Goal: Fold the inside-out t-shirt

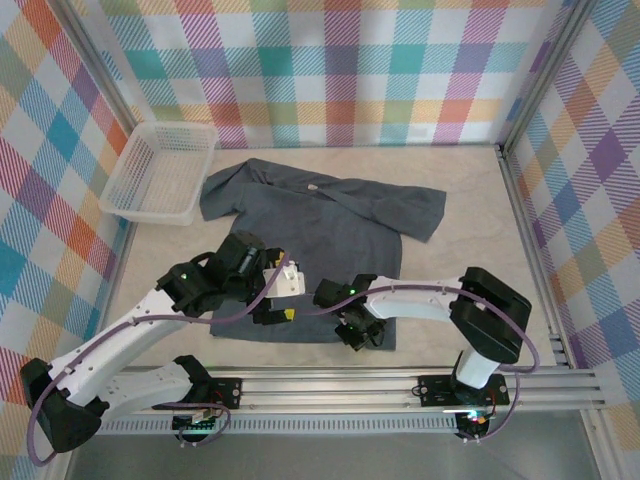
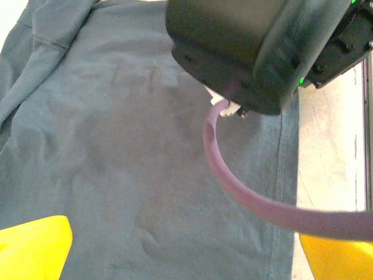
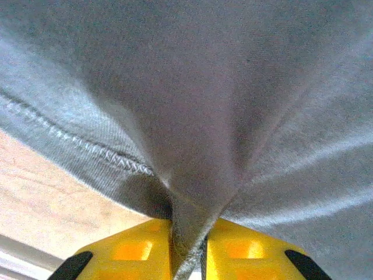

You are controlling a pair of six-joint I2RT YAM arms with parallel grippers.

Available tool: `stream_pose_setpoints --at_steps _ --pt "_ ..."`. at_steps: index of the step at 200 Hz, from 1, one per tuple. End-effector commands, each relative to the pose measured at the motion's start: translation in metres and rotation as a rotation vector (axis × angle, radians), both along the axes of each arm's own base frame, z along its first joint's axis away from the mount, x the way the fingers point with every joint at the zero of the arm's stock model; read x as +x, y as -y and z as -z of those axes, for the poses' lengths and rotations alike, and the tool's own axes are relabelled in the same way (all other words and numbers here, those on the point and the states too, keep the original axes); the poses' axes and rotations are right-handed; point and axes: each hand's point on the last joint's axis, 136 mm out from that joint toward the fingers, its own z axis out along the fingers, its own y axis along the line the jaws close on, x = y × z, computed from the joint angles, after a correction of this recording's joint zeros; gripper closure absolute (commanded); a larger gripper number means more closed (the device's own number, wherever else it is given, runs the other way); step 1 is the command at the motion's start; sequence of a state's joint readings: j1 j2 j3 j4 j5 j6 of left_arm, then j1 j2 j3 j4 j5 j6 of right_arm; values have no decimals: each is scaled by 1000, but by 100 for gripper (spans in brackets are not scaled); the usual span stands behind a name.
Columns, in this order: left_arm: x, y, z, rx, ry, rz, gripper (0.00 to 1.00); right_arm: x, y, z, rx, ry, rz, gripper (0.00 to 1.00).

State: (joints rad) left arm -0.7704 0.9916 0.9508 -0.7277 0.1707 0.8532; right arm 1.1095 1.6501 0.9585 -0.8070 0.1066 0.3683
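Zero folds done: the inside-out t-shirt [image 1: 320, 215] lies spread across the worktop [image 1: 502, 258], hem [image 3: 87, 149] at the near edge. My right end effector [image 3: 187, 251] pinches that hem, and my left end effector [image 2: 183, 256] hangs open above.

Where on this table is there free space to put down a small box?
Free: the table right of the t-shirt, up to the side rail; a smaller patch just in front of the basket. Crowded: the near edge, where the left hand and right hand sit over the hem.
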Motion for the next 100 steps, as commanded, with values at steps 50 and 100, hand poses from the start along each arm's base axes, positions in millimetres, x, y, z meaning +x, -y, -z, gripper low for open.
stream_pose_setpoints --at_steps 50,100 --pt "-8 6 -1 -47 -13 16 0 0 -10 -14 77 4 -16 94" --pt "-12 7 1 -73 -33 9 0 4 -15 -23 119 18 9 100"
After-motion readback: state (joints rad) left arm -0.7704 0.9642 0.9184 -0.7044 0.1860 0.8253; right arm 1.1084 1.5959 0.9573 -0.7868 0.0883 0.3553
